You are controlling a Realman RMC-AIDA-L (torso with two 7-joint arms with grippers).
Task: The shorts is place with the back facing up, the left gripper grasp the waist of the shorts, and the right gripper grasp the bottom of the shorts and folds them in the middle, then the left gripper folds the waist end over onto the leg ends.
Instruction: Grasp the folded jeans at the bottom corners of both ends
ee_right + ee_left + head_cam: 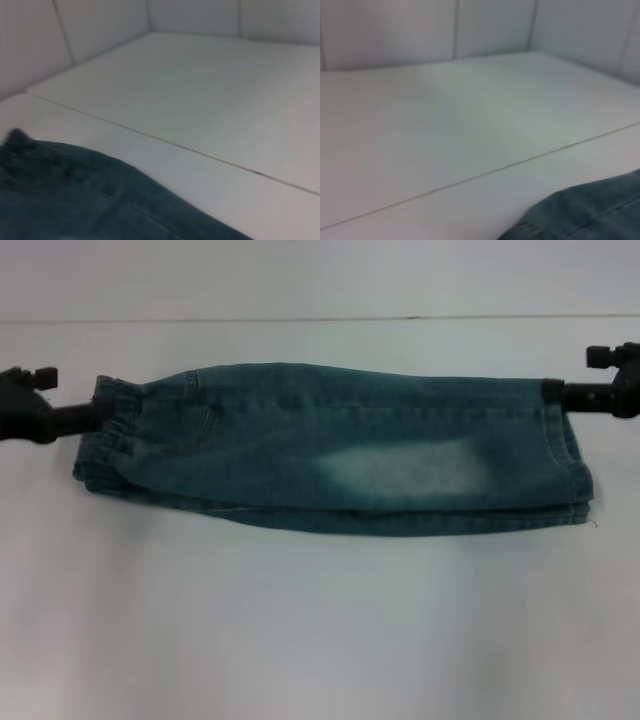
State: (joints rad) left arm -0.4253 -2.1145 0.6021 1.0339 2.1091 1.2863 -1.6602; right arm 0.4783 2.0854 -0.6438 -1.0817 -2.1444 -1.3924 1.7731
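On the white tabletop (320, 640), the shorts (330, 450) are lying already doubled lengthwise into a long band, with the gathered waist (108, 435) toward the robot's left and the bottom of the shorts (570, 455) toward its right. The left claw (88, 412) is opening above the far corner of the waist, while the right claw (556, 392) is opening above the far corner of the hem. Both are looking free of the cloth, though the tips are small. The denim is looking soft and limp but fairly thick, so it is likely sagging between holds; the ruffled elastic band is offering the surest grip for carrying the waist over onto the leg ends (575, 485)
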